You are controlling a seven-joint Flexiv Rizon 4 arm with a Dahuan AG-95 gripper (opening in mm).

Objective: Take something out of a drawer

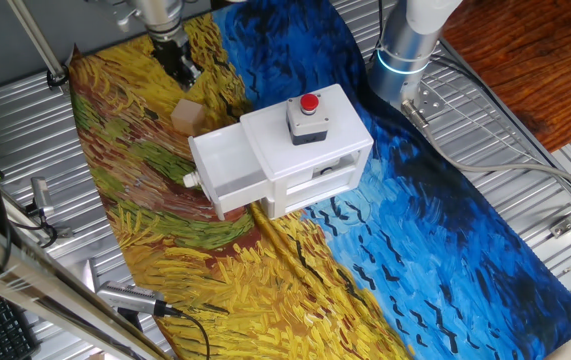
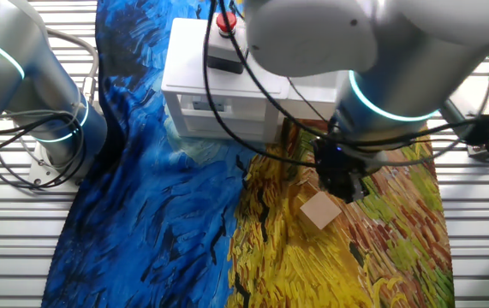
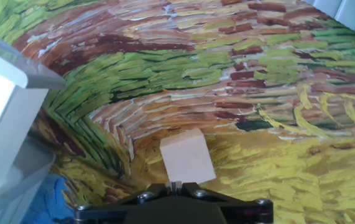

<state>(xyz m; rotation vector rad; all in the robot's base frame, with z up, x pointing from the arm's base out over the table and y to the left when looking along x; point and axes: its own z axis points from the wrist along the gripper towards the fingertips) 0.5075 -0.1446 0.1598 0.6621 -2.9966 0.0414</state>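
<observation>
The small tan block (image 1: 187,112) lies on the painted cloth, outside the white box (image 1: 310,140). The drawer (image 1: 227,165) is pulled out toward the left, its round knob (image 1: 190,180) in front, and its tray looks empty. My gripper (image 1: 180,65) hangs just above and behind the block, apart from it. In the hand view the block (image 3: 186,155) rests on the cloth just ahead of my gripper (image 3: 176,184), whose fingers stand together with nothing between them. From the other fixed view the block (image 2: 321,210) sits below the gripper (image 2: 344,186).
A red push button (image 1: 309,102) on a grey base sits on top of the box. The drawer's corner (image 3: 6,93) fills the left of the hand view. The arm's base (image 1: 405,45) stands at the back right. Metal slats, cables and tools surround the cloth.
</observation>
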